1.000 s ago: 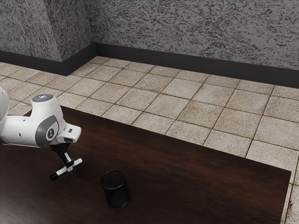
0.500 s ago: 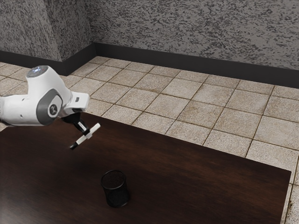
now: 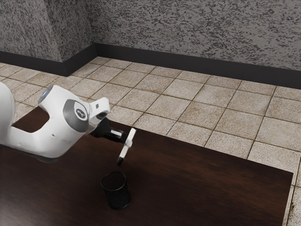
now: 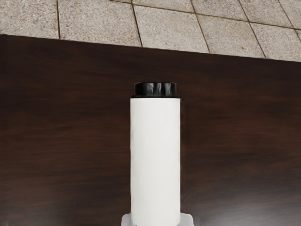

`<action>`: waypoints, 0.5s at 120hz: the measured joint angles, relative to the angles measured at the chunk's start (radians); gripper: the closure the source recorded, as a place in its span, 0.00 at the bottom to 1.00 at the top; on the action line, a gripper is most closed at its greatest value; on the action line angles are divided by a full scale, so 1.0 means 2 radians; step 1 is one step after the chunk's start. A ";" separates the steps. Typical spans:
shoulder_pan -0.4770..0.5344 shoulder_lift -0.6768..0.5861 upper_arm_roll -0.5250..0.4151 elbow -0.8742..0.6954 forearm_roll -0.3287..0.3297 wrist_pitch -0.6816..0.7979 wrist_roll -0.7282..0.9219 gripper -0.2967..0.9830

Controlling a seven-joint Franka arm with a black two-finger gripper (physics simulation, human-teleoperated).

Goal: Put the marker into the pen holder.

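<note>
Exterior view from over here is showing me the white arm [image 3: 61, 141] coming in from the view's left, bending and reaching out over the dark brown tabletop [image 3: 202, 183]. At its end the black fingers [image 3: 123, 135] are closing around the marker [image 3: 125, 149] from both sides, standing only as far apart as its barrel, so I am holding it pinched near its upper end. The marker is hanging in the air at a steep tilt, its white upper end leaning toward the exterior view's right and its black lower end [image 3: 120, 161] pointing down. Below that black end, the pen holder [image 3: 115, 190] is standing upright on the tabletop, a dark round cup with a wide open rim. The marker is staying clear of it: in this view a gap is showing between the marker's lower end and the rim, and I am seeing no part of the marker inside. Behind the tabletop, beige floor tiles [image 3: 188, 106] are running back to a dark skirting board [image 3: 197, 63] and a mottled grey wall [image 3: 197, 28]. Through the wrist view I am looking along the marker's white barrel, with a short black end at its far tip, and beyond it the tabletop's straight edge is giving way to tiles.
</note>
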 joint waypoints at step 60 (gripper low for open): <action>-0.019 -0.027 -0.027 -0.007 -0.044 0.094 0.184 0.85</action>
